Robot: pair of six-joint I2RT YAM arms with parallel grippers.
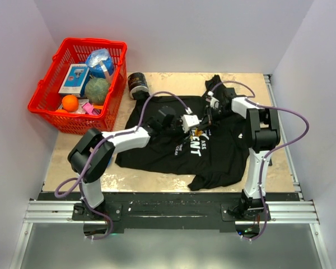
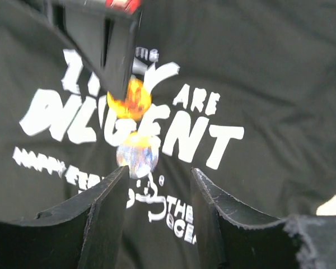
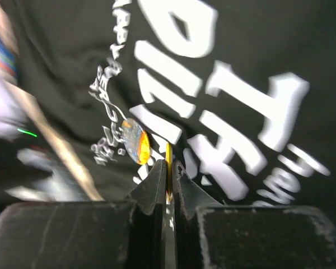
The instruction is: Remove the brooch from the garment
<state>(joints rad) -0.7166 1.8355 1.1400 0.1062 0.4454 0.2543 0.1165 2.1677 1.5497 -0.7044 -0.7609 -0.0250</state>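
Shows the garment (image 1: pixel 224 152) spread flat on the table (image 1: pixel 151 180), chest print up, covering the middle and right of the board. Finds the brooch (image 2: pixel 133 101) on the white lettering near the shirt's centre: an amber-orange disc with a pale, glassy bead just below it. Reaches in from the far right with the right gripper (image 3: pixel 168 168), tips pressed together on a thin gold edge of the brooch, the oval bead hanging just left of them. Comes in from the near left with the left gripper (image 2: pixel 157 190), fingers (image 2: pixel 109 213) spread apart and holding nothing, poised just near of the bead; cannot tell whether touching the cloth. Puts both grippers close together above the print in the overhead view. Has a red basket (image 1: pixel 45 106) at the far left corner, holding an orange ball (image 1: pixel 70 102), a green ball (image 1: pixel 97 89), a box (image 1: pixel 74 78) and a blue bag (image 1: pixel 99 63). Sets a dark jar (image 1: pixel 138 84) just right of the basket, beside the shirt's far left edge.
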